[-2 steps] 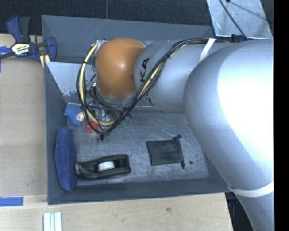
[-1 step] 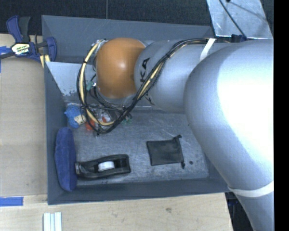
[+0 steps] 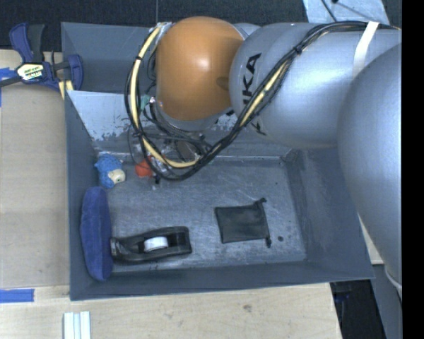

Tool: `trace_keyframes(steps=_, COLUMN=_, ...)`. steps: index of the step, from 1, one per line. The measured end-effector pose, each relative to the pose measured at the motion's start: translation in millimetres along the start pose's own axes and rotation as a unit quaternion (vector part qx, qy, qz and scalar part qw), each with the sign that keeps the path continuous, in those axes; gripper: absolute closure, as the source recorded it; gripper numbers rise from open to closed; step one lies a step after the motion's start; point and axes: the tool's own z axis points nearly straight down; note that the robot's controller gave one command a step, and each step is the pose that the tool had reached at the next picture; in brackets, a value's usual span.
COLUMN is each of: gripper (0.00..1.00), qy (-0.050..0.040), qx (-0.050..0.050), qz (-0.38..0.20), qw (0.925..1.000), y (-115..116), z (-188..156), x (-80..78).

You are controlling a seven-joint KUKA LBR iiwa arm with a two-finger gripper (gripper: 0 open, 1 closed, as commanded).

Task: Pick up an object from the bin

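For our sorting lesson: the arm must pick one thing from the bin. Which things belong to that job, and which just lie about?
Job: gripper, bin, red piece nearest the gripper.
Lying about: small blue toy, long blue pad, tape dispenser, dark flat pouch.

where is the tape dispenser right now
The black tape dispenser lies by the near wall of the bin in the camera view, left of centre, beside the blue oblong cushion on its left, the dark flat square to its right.
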Motion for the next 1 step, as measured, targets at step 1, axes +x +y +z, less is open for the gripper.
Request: trace_keyframes(steps=1, gripper=1.0, qy=-0.0003, qx=0.0, qz=0.005, qw=1.0, y=-8.4, z=-68.8, x=-5.8)
